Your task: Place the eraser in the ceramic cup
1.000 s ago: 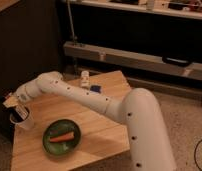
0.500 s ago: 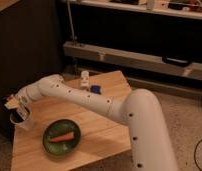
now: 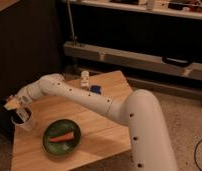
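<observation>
Now the tool hangs just above the ceramic cup at the far left of the tabletop, with its fingers open and the eraser released into the cup. To finish well, I judge it should retract clear of the cup. Right of the cup sit the green plate, the white bottle and the blue block.

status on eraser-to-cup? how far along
Done: the eraser is off the table, carried to the table's left edge. In hand: the gripper hangs just above the ceramic cup. Left: retract. The eraser is inside.
</observation>
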Motion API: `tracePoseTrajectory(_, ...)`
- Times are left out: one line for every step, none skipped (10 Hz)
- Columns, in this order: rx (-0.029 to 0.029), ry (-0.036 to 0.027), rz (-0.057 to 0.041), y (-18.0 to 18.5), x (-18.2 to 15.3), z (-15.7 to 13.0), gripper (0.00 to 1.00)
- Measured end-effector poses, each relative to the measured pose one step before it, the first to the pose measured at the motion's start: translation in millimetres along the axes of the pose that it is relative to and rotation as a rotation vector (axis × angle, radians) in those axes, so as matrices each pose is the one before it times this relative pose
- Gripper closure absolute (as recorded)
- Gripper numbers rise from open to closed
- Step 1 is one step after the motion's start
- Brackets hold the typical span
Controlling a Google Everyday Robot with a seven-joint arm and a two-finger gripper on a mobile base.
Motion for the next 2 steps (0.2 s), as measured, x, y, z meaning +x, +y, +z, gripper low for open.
tracePoseTrajectory(0.0053,-0.00322,0.00168,-0.35,0.73,-1.24,0.2)
tracePoseTrajectory(0.00056,-0.00031,-0.00154,-0.72,0.73,0.31,0.2)
